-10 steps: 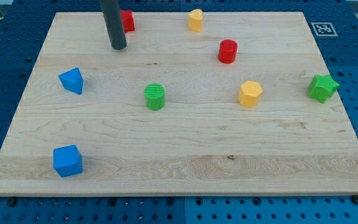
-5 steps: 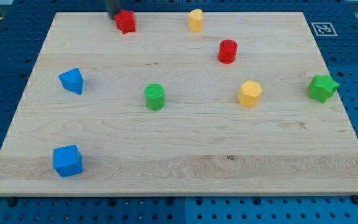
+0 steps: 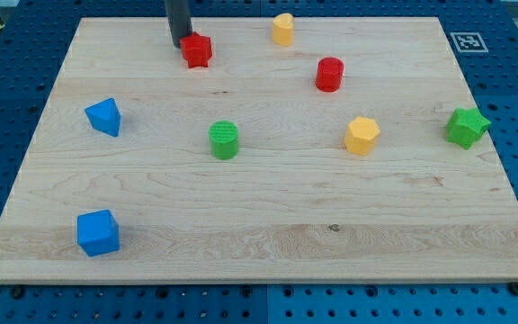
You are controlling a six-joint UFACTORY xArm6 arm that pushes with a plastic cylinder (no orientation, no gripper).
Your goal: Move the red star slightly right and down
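Note:
The red star (image 3: 197, 50) lies near the view's top edge of the wooden board (image 3: 259, 234), left of centre. My tip (image 3: 181, 43) stands just to the star's upper left, touching or nearly touching it. The dark rod rises from there out of the view's top.
A yellow block (image 3: 282, 29) sits at the top centre and a red cylinder (image 3: 329, 74) below-right of it. A green cylinder (image 3: 224, 140), a yellow hexagon (image 3: 361, 135), a green star (image 3: 467, 127), a blue block (image 3: 103, 117) and a blue cube (image 3: 97, 233) lie elsewhere.
The rod went from left of the red star up past the top edge, then came down at its upper left. The star has slid right and down.

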